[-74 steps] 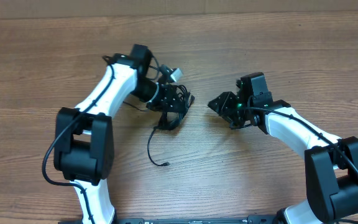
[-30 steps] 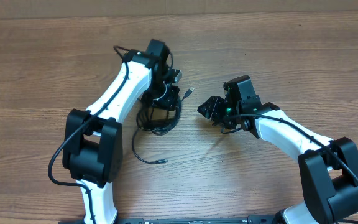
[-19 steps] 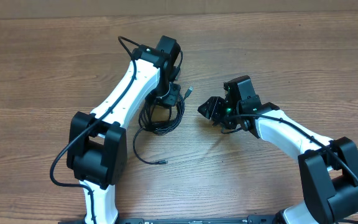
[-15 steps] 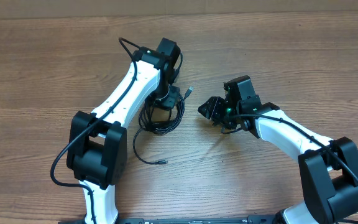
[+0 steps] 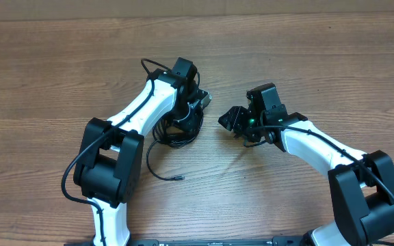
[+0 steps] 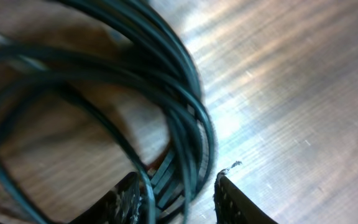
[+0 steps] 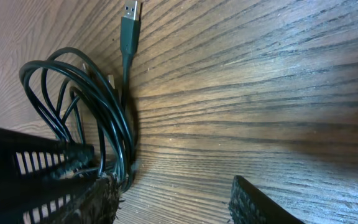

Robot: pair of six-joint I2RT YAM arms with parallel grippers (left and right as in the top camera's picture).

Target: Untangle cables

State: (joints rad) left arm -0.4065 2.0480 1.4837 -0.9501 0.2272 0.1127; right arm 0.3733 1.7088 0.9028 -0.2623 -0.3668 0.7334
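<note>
The cables [image 5: 176,133] lie as a coil of thin black loops on the wooden table, with one loose end [image 5: 176,178] trailing toward the front. My left gripper [image 5: 191,109] sits low over the coil's upper right part. In the left wrist view, several strands [image 6: 191,106] run between its fingers, which stand apart: the gripper [image 6: 179,202] is open around the bundle. My right gripper [image 5: 228,121] is open to the right of the coil, with only bare wood between its fingers [image 7: 173,199]. A USB plug [image 7: 129,18] points away from the coil [image 7: 114,118].
The left arm's own thick black wire [image 5: 149,65] arches up behind its wrist. Both arm bases [image 5: 108,178] [image 5: 368,191] stand near the front edge. The table's far edge [image 5: 183,15] runs along the top.
My left gripper has shifted down onto the coil's upper right part, and its fingers have spread wider. The coil was nudged slightly. The right arm has moved slightly left.
</note>
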